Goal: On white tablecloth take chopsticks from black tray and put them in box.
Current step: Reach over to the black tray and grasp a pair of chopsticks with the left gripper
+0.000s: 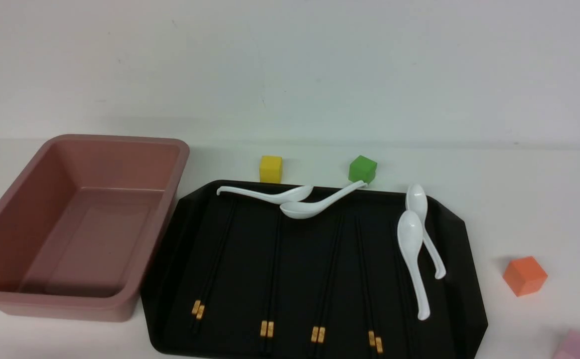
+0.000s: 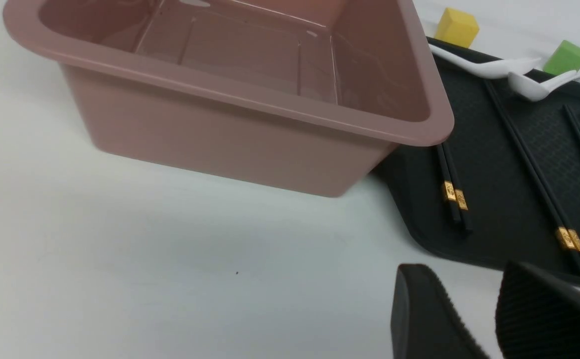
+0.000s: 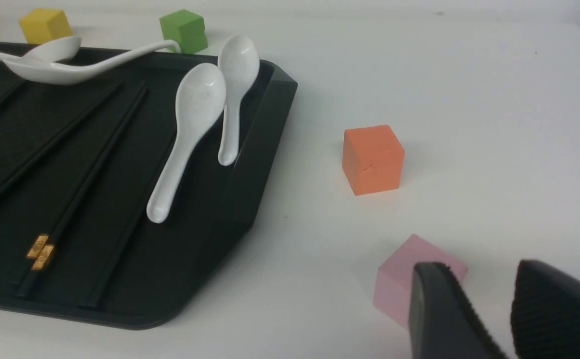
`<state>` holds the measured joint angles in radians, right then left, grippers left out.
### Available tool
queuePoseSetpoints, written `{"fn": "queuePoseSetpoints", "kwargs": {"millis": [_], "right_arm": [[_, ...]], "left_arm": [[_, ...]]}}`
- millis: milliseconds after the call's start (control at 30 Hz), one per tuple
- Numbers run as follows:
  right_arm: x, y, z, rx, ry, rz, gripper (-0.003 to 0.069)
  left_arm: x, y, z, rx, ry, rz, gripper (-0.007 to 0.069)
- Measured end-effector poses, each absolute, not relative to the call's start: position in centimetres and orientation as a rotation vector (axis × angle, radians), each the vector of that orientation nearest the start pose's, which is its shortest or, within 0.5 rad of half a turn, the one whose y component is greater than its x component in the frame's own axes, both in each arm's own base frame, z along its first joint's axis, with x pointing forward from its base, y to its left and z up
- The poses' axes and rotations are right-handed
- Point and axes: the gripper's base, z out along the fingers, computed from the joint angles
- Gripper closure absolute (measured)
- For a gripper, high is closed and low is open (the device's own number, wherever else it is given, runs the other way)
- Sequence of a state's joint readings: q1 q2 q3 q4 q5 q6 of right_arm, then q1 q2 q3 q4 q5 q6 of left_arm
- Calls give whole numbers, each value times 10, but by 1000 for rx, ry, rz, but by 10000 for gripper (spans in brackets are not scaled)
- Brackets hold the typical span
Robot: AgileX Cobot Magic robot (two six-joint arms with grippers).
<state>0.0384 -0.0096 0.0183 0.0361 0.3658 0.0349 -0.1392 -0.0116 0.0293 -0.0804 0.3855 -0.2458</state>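
Hanging over the white tablecloth (image 2: 120, 249) just off the near left corner of the black tray (image 2: 499, 164), the left gripper (image 2: 464, 271) has its jaws parted with nothing between them. The right gripper (image 3: 479, 269) is likewise spread and holds nothing. It sits above the cloth off the tray's near right corner, with a pink cube (image 3: 399, 279) just beyond its fingers. The tray lies at the middle of the cloth. Four pairs of chopsticks (image 1: 329, 279) lie on it side by side, gold bands toward the near edge and tips toward the far edge. An orange cube (image 1: 524, 275) sits on the cloth to the right of the tray, apart from it. The pink box (image 1: 85, 244) stands left of the tray, its right rim close against the tray's left edge. Two white spoons (image 1: 412, 249) lie along the tray's right side, and two more (image 1: 265, 193) cross at its far edge. Past that edge stand a yellow cube (image 1: 270, 168) and a green cube (image 1: 362, 169).
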Motion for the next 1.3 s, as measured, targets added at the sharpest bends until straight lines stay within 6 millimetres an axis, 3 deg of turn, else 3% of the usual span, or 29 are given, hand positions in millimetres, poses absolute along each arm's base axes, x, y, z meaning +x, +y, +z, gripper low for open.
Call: {"fn": "queuePoseSetpoints", "kwargs": {"millis": [800,967,1033,1133,1300], "right_arm": [[53,3,175,19,1859,86,417],[53,3,175,19,1859,86,417],[53,3,175,19,1859,86,417],[53,3,175,19,1859,86,417],[53,3,175,19,1859,86,417]], "left_arm": [[53,-10,175,-170,1835,-370,386],[52,-16,178,-468,1785,-700,386],[52,-20,181,-719,1723,-973,386],[52,-23,184,-910,1638,-1185,386],[53,-22,189,-995,1547,-1279,386]]}}
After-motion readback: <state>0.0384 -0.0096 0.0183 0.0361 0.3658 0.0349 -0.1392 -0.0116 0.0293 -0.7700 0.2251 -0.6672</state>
